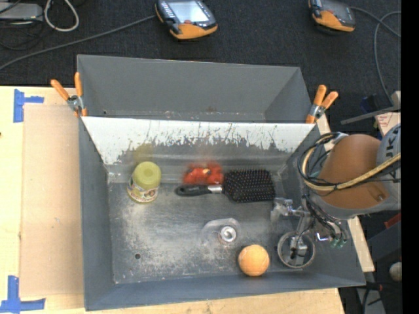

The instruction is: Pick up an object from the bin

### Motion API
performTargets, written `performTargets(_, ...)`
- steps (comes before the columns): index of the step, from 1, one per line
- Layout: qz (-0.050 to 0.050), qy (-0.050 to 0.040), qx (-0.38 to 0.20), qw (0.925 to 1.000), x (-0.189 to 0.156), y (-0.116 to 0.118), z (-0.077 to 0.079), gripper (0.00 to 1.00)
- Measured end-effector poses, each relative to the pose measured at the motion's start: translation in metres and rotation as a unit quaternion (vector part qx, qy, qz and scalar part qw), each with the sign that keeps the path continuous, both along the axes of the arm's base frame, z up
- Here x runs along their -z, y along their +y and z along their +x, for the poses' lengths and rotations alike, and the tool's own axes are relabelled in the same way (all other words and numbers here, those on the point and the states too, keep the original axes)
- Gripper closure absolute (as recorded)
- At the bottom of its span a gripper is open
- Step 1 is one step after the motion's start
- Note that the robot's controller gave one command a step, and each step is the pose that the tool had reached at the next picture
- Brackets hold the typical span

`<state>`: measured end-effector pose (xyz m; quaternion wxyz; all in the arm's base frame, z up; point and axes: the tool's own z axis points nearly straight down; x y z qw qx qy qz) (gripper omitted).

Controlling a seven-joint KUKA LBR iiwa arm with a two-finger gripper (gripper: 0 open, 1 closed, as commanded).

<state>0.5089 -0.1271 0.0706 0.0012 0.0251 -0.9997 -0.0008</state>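
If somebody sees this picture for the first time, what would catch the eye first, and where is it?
The orange ball near the front wall of the bin stands out most, with the claw just to its right, by the right wall. Along the back lie a yellow-lidded jar at the left, then a red thing and a black hairbrush towards the middle.

light: bright, from above | glare: bin [196, 131] back wall | shadows: faint
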Motion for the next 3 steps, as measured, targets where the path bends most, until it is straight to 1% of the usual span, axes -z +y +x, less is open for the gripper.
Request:
performTargets(1, 0.001, -0.0008, 0.025, 0.9997, 0.001, 0.01, -0.011, 0.0)
performTargets(2, 0.001, -0.0086, -0.017, 0.9998, -0.002, 0.001, -0.031, 0.0)
performTargets(3, 0.001, -0.0026, -0.011, 0.9999, 0.0, 0.006, -0.021, 0.0)
